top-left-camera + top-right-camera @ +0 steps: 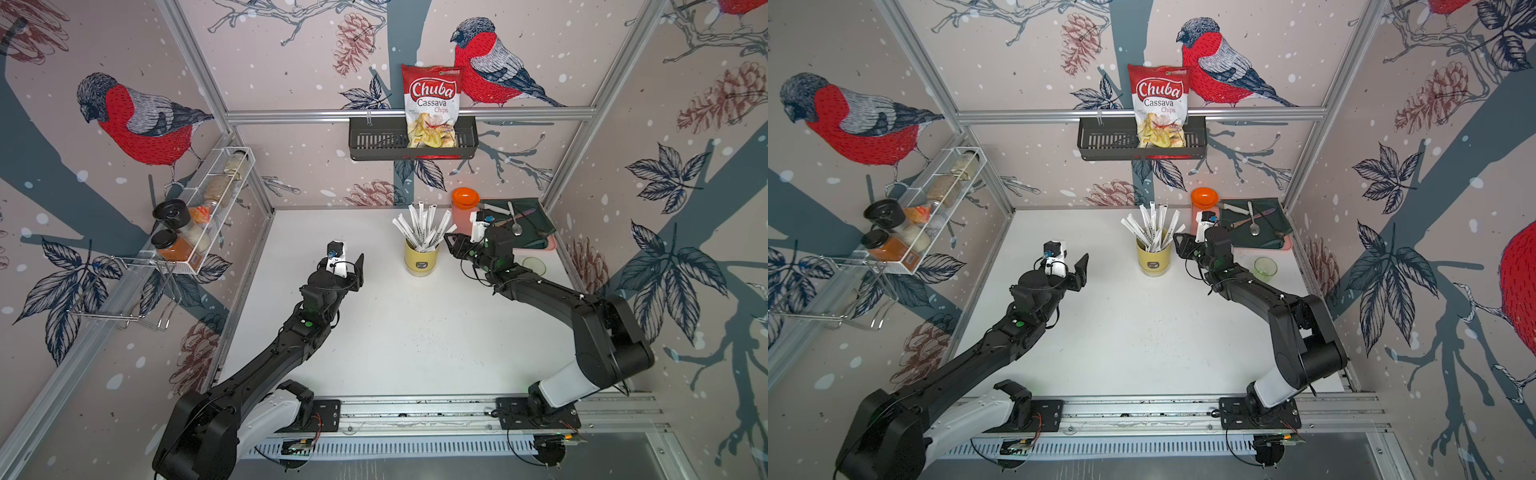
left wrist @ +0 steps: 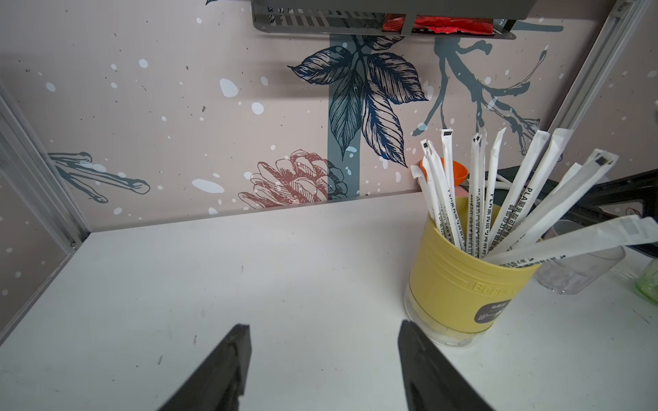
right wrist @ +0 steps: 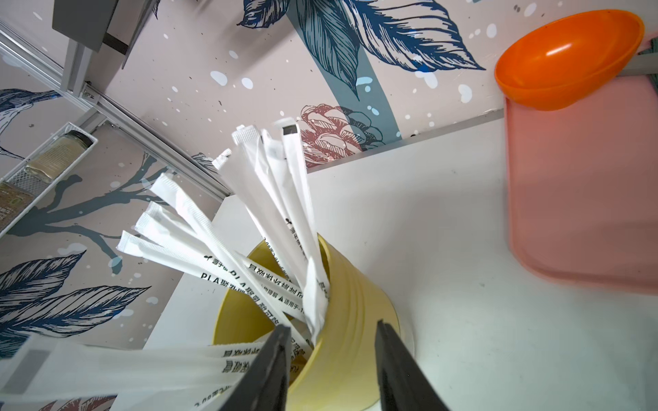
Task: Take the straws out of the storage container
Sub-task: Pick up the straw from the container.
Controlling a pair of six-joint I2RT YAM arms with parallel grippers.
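Several white-wrapped straws (image 1: 422, 226) (image 1: 1152, 226) fan out of the pale yellow storage container (image 1: 420, 259) (image 1: 1153, 259), which stands upright at the back middle of the white table. In the right wrist view my right gripper (image 3: 333, 323) straddles the container's rim (image 3: 341, 356): one finger sits among the straws (image 3: 249, 227), the other outside the wall, and a gap shows between them. In both top views it (image 1: 451, 240) (image 1: 1180, 240) sits at the cup's right side. My left gripper (image 2: 324, 324) (image 1: 353, 266) is open and empty, left of the container (image 2: 459, 284) and apart from it.
An orange bowl and a pink tray (image 1: 548, 245) with a dark cloth and cutlery lie behind my right arm. A clear glass (image 1: 1265, 268) stands by that arm. A wire spice rack (image 1: 199, 216) hangs on the left wall and a basket (image 1: 374, 141) with a chips bag on the back wall.
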